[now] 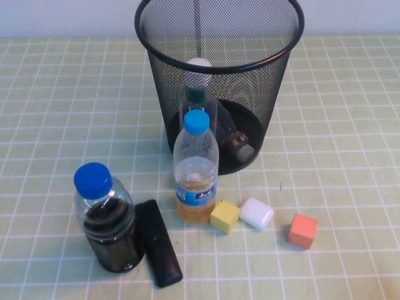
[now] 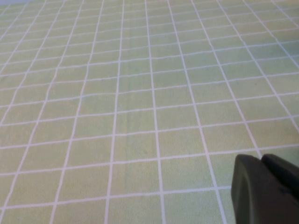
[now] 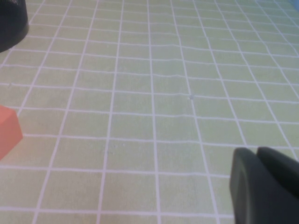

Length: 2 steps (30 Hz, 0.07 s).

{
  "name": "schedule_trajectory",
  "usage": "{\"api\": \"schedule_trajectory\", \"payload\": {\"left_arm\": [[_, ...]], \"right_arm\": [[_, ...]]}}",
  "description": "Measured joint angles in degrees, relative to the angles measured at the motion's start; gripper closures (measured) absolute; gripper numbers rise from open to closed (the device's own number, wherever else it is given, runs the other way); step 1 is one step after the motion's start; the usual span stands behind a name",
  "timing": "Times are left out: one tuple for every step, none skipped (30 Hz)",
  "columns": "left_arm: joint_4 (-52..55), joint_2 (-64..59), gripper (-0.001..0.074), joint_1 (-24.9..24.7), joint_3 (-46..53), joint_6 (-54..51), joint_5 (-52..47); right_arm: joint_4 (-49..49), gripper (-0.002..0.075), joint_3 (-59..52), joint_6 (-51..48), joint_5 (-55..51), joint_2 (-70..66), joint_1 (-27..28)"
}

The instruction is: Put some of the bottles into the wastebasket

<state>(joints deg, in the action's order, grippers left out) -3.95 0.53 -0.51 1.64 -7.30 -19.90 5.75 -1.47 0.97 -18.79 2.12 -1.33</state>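
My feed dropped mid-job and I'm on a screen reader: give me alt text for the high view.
Two clear bottles lie inside the black mesh wastebasket at the table's far middle. In front stand an orange-liquid bottle and a dark-liquid bottle, with a black remote, yellow cube, white case and orange cube. Neither gripper appears.

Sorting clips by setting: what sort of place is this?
Probably a robot test tabletop: green grid cloth, a wastebasket, staged blocks. Left end effector and right end effector hang over bare cloth.
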Motion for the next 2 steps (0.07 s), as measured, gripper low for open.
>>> {"api": "schedule_trajectory", "payload": {"left_arm": [[0.0, 0.0, 0.0737, 0.0, 0.0, 0.0, 0.0], [0.0, 0.0, 0.0736, 0.0, 0.0, 0.0, 0.0]], "right_arm": [[0.0, 0.0734, 0.0, 0.0, 0.0, 0.0, 0.0], [0.0, 0.0734, 0.0, 0.0, 0.0, 0.0, 0.0]]}}
